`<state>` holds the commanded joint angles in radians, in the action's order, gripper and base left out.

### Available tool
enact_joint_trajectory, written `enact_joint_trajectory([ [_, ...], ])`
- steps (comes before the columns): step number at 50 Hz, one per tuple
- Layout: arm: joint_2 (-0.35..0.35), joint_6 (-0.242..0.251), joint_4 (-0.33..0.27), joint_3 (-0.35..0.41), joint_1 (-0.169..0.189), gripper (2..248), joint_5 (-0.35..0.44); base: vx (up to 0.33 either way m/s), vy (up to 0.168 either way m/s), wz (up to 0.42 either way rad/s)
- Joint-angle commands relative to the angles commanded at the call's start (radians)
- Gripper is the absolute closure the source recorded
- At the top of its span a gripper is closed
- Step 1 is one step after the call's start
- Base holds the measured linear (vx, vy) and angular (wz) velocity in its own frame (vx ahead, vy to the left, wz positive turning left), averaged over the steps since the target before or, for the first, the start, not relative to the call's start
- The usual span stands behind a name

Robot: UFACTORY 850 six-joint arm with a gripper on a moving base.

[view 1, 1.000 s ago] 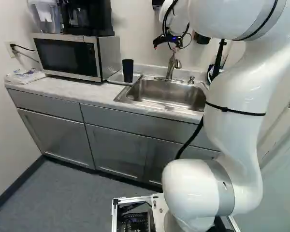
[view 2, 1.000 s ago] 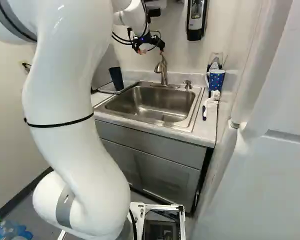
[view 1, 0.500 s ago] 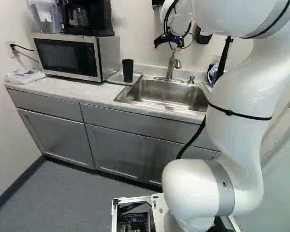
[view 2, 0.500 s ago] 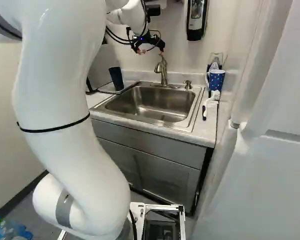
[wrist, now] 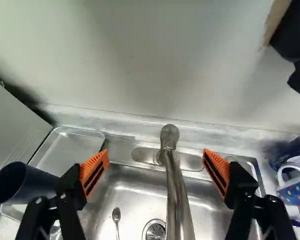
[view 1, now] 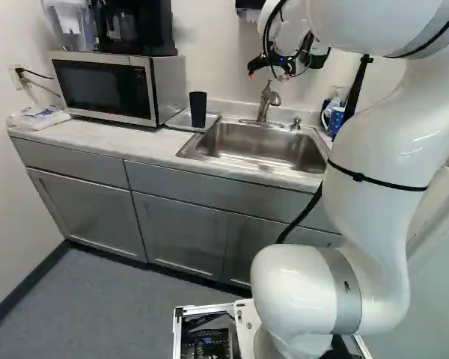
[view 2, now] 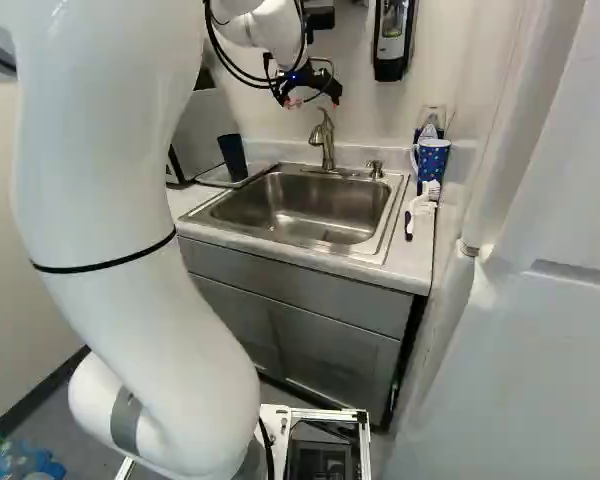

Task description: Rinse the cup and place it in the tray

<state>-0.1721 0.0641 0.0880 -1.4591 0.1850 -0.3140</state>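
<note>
Above the sink [view 2: 300,205], the claw [wrist: 155,157] hangs wide open and empty, dark cup [view 1: 198,109] upright on the tray [wrist: 67,145], so likely the faucet [view 2: 327,143] step, rinse status unclear; next move needs a centred descent to work it.

One dark cup [view 1: 197,109] and one spotted mug [view 2: 433,162] counted. One tray [wrist: 72,150], one sink [view 2: 310,213], one drain [wrist: 154,231], one faucet [view 2: 327,142] and one spoon [wrist: 116,216] tallied. One microwave [view 1: 101,88], one black appliance [view 1: 138,30] and one clear pitcher [view 1: 69,28] also recorded.
</note>
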Motion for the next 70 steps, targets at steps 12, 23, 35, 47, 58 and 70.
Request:
enact_joint_trajectory([
  [12,0.039,0.0,0.0,0.042,0.027,3,-0.005,0.0,0.0,0.0],
  [23,0.086,0.0,0.0,0.092,0.048,3,-0.029,0.0,0.0,0.0],
  [35,0.145,0.0,0.0,0.153,0.062,3,-0.074,0.0,0.0,0.0],
  [47,0.207,0.0,0.0,0.215,0.071,3,-0.128,0.0,0.0,0.0],
  [58,0.267,0.0,0.0,0.273,0.076,3,-0.179,0.0,0.0,0.0],
  [70,0.338,0.0,0.0,0.339,0.074,3,-0.233,0.0,0.0,0.0],
])
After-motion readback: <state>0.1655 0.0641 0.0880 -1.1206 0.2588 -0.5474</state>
